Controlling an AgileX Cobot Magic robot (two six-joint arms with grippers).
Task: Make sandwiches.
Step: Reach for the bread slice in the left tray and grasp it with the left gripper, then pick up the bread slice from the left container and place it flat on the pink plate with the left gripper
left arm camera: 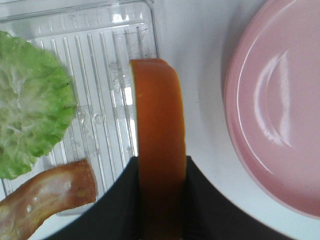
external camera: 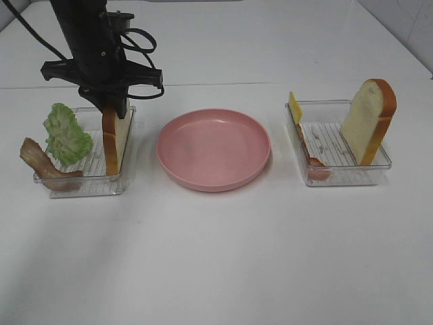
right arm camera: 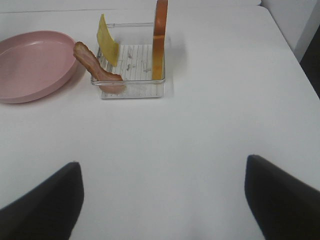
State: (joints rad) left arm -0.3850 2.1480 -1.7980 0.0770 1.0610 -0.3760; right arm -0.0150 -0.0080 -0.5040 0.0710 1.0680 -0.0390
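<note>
My left gripper (external camera: 115, 108) is shut on a bread slice (external camera: 116, 139) that stands upright on edge at the right side of the left clear tray (external camera: 81, 186). In the left wrist view the slice's orange-brown crust (left arm camera: 157, 130) sits between the black fingers (left arm camera: 120, 200). A green lettuce leaf (external camera: 66, 134) and a bacon strip (external camera: 44, 166) lean in the same tray. The right tray (external camera: 338, 177) holds a second bread slice (external camera: 369, 122), a cheese slice (external camera: 295, 107) and a bacon strip (external camera: 311, 159). My right gripper (right arm camera: 162, 200) is open and empty over bare table, well short of that tray.
A round pink plate (external camera: 213, 147) with nothing on it lies between the two trays. The right wrist view shows the right tray (right arm camera: 131, 92) and part of the plate (right arm camera: 35, 65). The table is white, with a wall edge at the far right.
</note>
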